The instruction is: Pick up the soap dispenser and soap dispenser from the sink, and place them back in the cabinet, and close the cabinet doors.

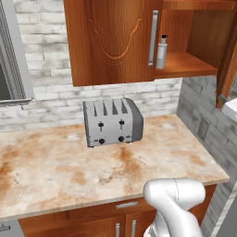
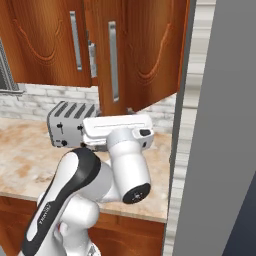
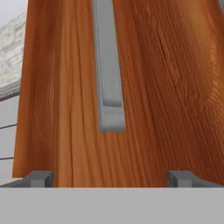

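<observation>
My cabinet (image 1: 194, 41) hangs half open: its left door (image 1: 113, 39) is shut, its right door (image 2: 145, 50) swung out, bar handle (image 3: 107, 65) close before me. The slim white soap dispenser (image 1: 161, 53) stands upright on the inner shelf (image 1: 185, 65).

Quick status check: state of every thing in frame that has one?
Left cabinet door: closed.
Right cabinet door: swung open.
Cabinet: right half open, shelf showing.
Soap dispenser: upright on the cabinet shelf, near the closed door's edge.
Toaster: upright on the counter, slots empty.
Hand: fingers spread, close against the open door below its handle, holding nothing.
</observation>
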Robot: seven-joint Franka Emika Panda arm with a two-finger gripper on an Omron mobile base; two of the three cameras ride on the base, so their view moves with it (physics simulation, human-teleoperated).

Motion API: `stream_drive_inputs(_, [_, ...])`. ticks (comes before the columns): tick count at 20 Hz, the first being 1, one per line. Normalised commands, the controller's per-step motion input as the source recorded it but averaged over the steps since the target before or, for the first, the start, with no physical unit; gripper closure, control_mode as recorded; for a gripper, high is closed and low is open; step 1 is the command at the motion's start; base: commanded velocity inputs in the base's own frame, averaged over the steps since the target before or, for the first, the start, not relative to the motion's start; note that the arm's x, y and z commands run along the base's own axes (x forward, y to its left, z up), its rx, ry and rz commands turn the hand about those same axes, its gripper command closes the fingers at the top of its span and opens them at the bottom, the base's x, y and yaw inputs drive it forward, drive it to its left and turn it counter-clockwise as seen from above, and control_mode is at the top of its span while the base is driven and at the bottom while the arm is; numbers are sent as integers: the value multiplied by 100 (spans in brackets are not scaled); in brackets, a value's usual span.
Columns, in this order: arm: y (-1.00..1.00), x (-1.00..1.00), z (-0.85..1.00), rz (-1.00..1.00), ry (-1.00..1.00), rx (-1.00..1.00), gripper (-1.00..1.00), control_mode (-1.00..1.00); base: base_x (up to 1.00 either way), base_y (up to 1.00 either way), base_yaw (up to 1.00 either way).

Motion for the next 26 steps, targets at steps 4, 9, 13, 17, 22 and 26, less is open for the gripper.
stream_drive_inputs(4, [30, 72, 0, 0, -13, 0, -100, -100, 0, 0, 0])
stream_drive_inputs(9, [17, 76, 0, 0, -7, 0, -100, -100, 0, 0, 0])
stream_drive_inputs(13, [2, 76, 0, 0, 0, 0, -100, -100, 0, 0, 0])
stream_drive_inputs(17, [0, 67, 0, 0, 0, 0, -100, -100, 0, 0, 0])
stream_drive_inputs(22, [0, 64, 0, 0, 0, 0, -100, -100, 0, 0, 0])
stream_drive_inputs(26, [0, 55, 0, 0, 0, 0, -100, -100, 0, 0, 0])
